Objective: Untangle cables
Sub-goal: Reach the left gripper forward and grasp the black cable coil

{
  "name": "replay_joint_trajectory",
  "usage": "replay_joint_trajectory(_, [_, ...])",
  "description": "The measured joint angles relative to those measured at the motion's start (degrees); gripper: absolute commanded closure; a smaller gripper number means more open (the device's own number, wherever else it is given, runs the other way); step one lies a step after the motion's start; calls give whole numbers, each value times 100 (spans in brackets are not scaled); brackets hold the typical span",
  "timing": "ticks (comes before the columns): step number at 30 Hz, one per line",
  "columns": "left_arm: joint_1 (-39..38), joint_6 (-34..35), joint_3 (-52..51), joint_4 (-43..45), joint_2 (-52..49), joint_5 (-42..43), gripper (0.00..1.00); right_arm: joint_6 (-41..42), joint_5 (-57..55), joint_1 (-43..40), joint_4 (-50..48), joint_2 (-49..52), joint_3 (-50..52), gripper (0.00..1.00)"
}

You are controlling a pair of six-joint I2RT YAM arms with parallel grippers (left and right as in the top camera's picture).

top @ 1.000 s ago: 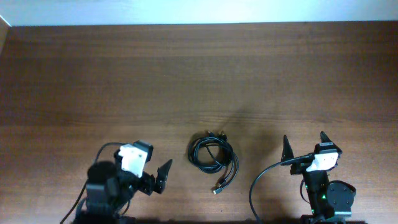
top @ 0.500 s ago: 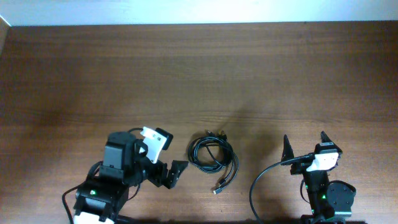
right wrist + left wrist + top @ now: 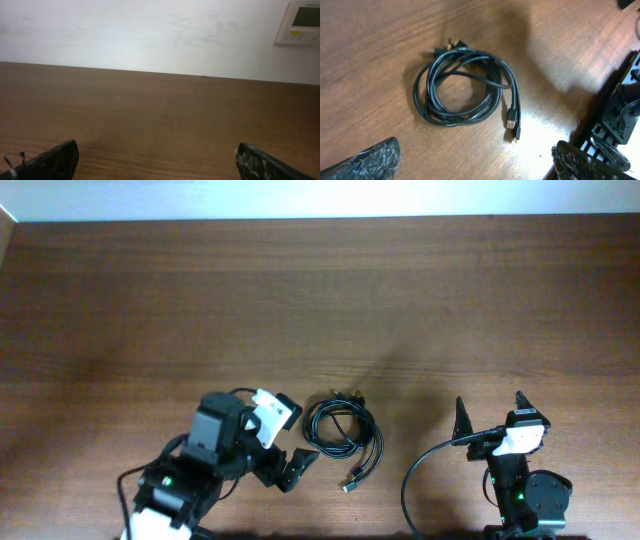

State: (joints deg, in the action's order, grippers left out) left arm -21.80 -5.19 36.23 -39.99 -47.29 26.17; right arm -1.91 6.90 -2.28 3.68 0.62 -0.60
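Approaching the coil: your left gripper (image 3: 292,468) hangs just beside the lower left edge of the thin black cables (image 3: 364,438), fingers spread wide and empty; in its own view the coil lies ahead of the open jaws, so aim them over one strand, not the whole bundle
Cables' place: wound into one loose round coil lying flat on the dark brown wooden table (image 3: 300,300), between the two arms and nearer the left one
Free ends: a silver-tipped plug (image 3: 511,121) and a smaller one beside it trail off the coil's near right side in the left wrist view; two more plugs poke out at the far edge
Best grip: the silver-tipped plug looks like your easiest start; pinch the cord just behind it and draw it away from the loops slowly, since a quick pull would likely tighten them
Right gripper (image 3: 490,415): well apart from the coil, fingers wide and empty, facing the far wall; you will probably want it to pin the coil while the left pulls
Arm wire: the thicker black wire (image 3: 408,480) looping beside the right arm belongs to the robot; leave it alone
Table: smooth wood grain with a slight sheen, so an unpinned coil may slide
Room: a white wall (image 3: 150,30) rises behind the table's far edge, with a beige control panel (image 3: 300,22) at the upper right of the right wrist view
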Motion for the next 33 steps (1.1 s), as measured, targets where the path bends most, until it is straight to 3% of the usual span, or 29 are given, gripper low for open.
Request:
replay_joint_trajectory(7, [-361,28,605,-87,-2218,-168,1,-2,0,0,0,-4,0,1])
replay_joint_trajectory(14, [-422,289,1071,304,-3550,-776,1,-2,0,0,0,-4,0,1])
replay_joint_trajectory(21, [-422,372,1073,804,-3805,-872,1,-2,0,0,0,-4,0,1])
replay_joint_trajectory(27, [-601,1333,1078,793,-3930,-1582,1,2,0,0,0,-4,0,1])
replay_joint_trajectory(33, [-1014,1578,1078,907,-3963,-2065,1,2,0,0,0,-4,0,1])
